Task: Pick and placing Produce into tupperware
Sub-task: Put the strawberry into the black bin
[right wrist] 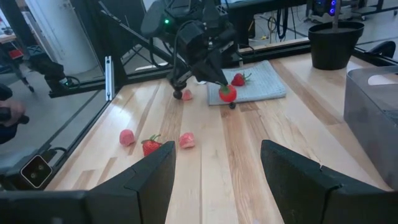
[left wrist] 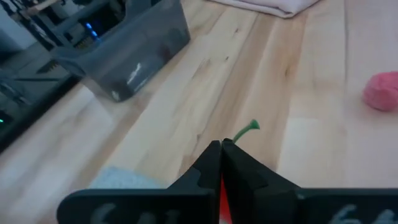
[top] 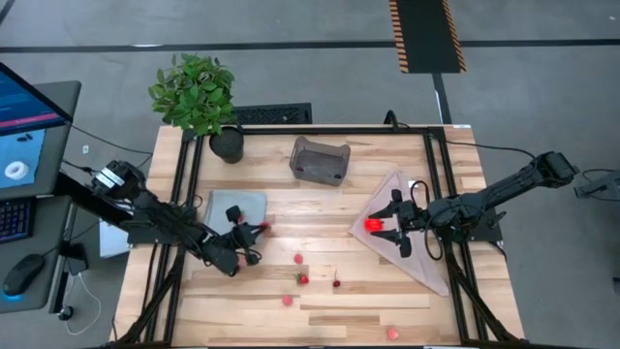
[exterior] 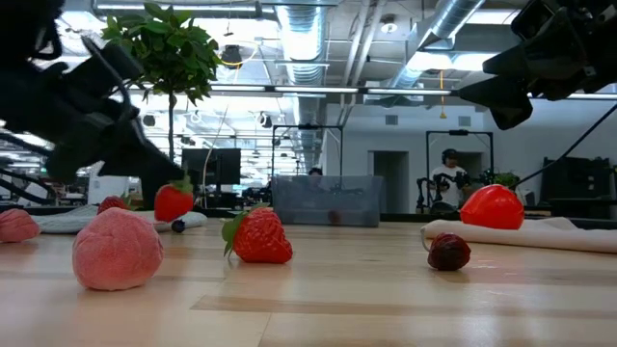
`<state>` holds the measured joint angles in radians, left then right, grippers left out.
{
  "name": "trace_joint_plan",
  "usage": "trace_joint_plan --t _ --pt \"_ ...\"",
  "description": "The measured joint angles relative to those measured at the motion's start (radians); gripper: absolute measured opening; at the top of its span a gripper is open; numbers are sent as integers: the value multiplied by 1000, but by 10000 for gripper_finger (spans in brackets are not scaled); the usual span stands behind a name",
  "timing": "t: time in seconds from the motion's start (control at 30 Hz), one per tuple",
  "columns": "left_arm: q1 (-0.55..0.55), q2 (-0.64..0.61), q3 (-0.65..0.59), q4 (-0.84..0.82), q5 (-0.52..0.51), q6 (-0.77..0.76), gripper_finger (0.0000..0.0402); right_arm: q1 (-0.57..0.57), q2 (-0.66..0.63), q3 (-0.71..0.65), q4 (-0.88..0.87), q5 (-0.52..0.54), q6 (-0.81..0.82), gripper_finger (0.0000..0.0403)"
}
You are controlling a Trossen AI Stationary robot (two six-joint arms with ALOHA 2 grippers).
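Across the pale wooden slatted table (top: 320, 301), I am using the translucent grey rectangular plastic tub (top: 320, 160) at the far middle as my landmark. Nearer than the tub and off to its right, a pale pink cloth (top: 426, 262) is lying with a larger bright red round fruit (top: 373, 225) sitting on it. My right gripper (top: 399, 221) is hovering beside that fruit, fingers spread and holding nothing. To the tub's left, a leafy green potted plant (top: 197, 92) is standing at the far corner. Nearer than the tub on its left, a flat blue-grey square mat (top: 237, 206) is lying, and my left gripper (right wrist: 214, 78) is pinching a small red strawberry (right wrist: 227, 93) just off that mat's edge, jaws clamped tight. Small red and pink fruit pieces (top: 302, 279) are lying scattered well nearer than the tub.
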<state>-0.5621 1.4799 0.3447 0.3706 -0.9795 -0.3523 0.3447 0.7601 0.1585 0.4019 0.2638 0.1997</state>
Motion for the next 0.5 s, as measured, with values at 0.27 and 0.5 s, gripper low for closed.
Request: trace_joint_plan --t 0.27,0.5 --pt "133 0 72 51 56 211 0 0 0 0 0 0 0 260" --pt "272 -31 77 316 292 432 0 0 0 0 0 0 0 260"
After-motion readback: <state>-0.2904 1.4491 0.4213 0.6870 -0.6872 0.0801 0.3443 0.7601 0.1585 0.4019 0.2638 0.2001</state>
